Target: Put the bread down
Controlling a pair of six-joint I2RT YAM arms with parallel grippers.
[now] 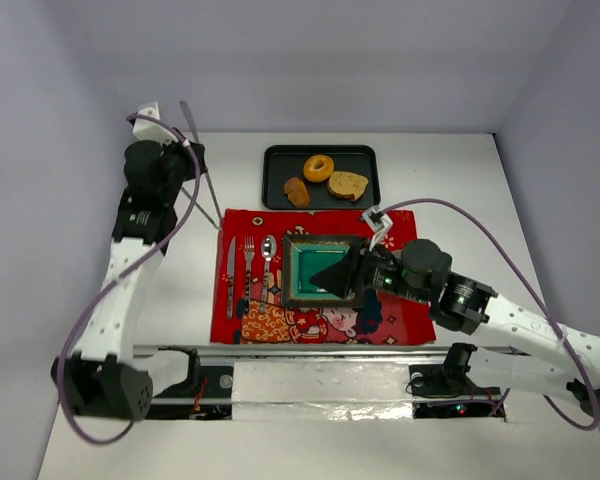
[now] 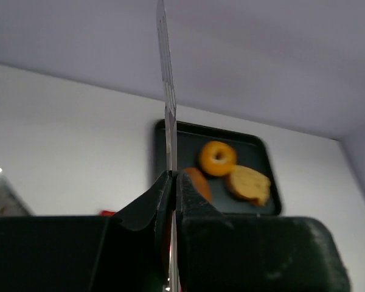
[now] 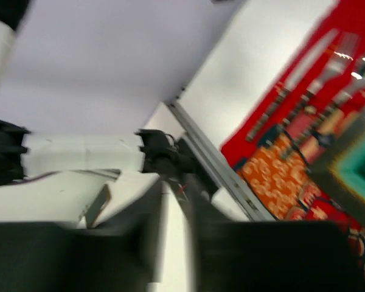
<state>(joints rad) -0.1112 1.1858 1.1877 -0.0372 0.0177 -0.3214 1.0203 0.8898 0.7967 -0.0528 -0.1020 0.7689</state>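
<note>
Bread pieces (image 1: pixel 347 185) are lying on the dark tray (image 1: pixel 276 170) while the left gripper (image 2: pixel 172 177) is clamping a thin metal utensil (image 2: pixel 166 91), which is risking twisting loose in so narrow a pinch; the right gripper (image 1: pixel 330 272), though blurred, is nearly shut.

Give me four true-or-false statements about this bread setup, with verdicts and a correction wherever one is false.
1. The golden ring-shaped doughnut, the brown oblong roll and the flat tan toast slice all lie on the black rectangular tray. True.
2. The left gripper is shut on a thin metal tool. True.
3. The right gripper hangs over the black tray. False: it hangs over the teal square plate.
4. The metal fork lies right of the plate. False: it lies left of it, on the red patterned placemat.
</note>
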